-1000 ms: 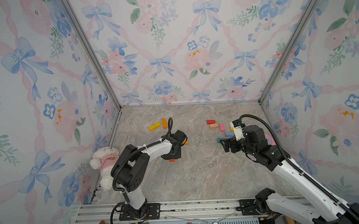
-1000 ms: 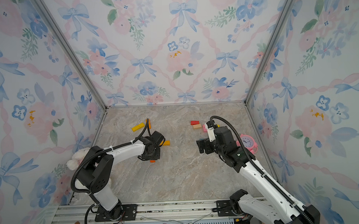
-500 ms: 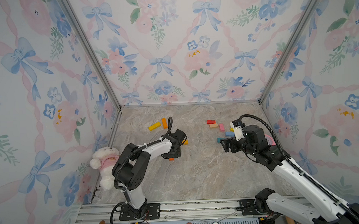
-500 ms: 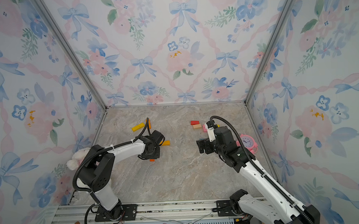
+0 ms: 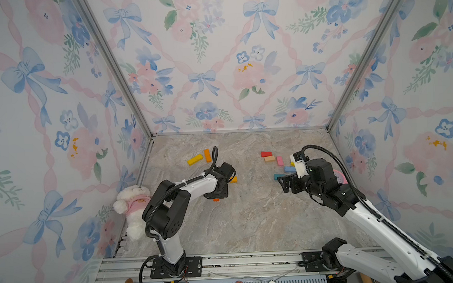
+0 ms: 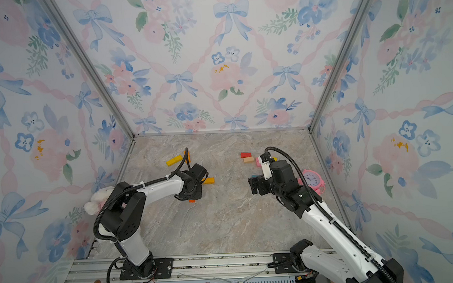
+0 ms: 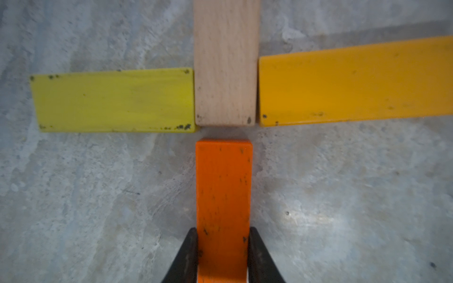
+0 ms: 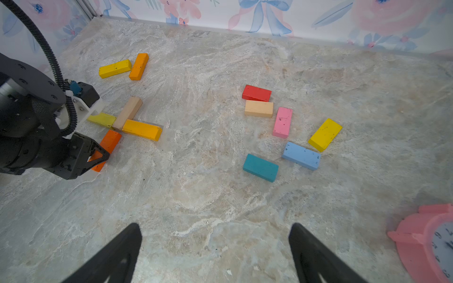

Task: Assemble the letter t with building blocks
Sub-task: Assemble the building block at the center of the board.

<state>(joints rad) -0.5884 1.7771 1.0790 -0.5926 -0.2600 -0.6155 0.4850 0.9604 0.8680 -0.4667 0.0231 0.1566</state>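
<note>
My left gripper [image 7: 223, 231] is shut on an orange block [image 7: 223, 196] that lies flat on the marble floor. A small gap separates its far end from a tan block [image 7: 226, 61]. A short yellow block [image 7: 114, 100] and a longer amber block [image 7: 353, 83] flank the tan one, forming a cross. The right wrist view shows the same cross: tan block [image 8: 128, 111], amber block [image 8: 142, 129], orange block [image 8: 107, 144]. My right gripper [image 8: 215, 245] hovers open over bare floor, nothing between its fingers. In both top views the left arm hides most of the cross.
Loose blocks lie right of centre: red [image 8: 256, 93], peach [image 8: 258, 108], pink [image 8: 282, 122], yellow [image 8: 325, 134], blue [image 8: 301, 155], teal [image 8: 260, 167]. A yellow [image 8: 114, 68] and an orange block [image 8: 139, 66] lie at the back left. A pink clock [image 8: 431, 242] and plush toy [image 5: 133, 204] sit by the walls.
</note>
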